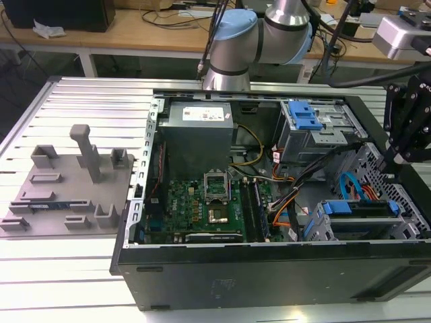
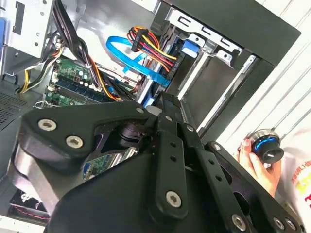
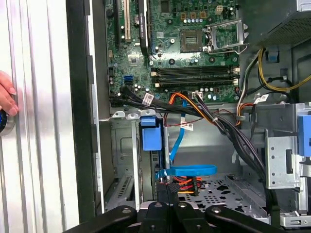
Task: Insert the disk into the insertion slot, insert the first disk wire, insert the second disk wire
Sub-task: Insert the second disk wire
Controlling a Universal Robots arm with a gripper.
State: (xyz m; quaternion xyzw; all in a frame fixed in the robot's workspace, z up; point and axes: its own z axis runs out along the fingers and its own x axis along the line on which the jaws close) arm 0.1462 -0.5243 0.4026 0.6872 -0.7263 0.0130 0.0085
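Disk (image 1: 357,208) seated in insertion slot (image 1: 316,225) | cables (image 3: 184,171) looped just beside | fingers unclear

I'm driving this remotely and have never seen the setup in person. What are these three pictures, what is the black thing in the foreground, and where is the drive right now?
The exterior view looks from off the arm at an open computer case lying on a slatted metal table. Behind it is the robot arm. Its black tool hangs over the case at the exterior view's right.

Both wrist views come from cameras riding on the arm, so the black linkage in their foreground is the tool itself.

The disk, in its blue caddy, already sits in the insertion slot of the grey drive cage. The tool is down at the disk's cable end, beside a blue cable and a bundle of coloured wires. I cannot tell whether it grips anything.

A grey fixture plate lies at the exterior view's left. A person's hand rests on a knob beside the case.
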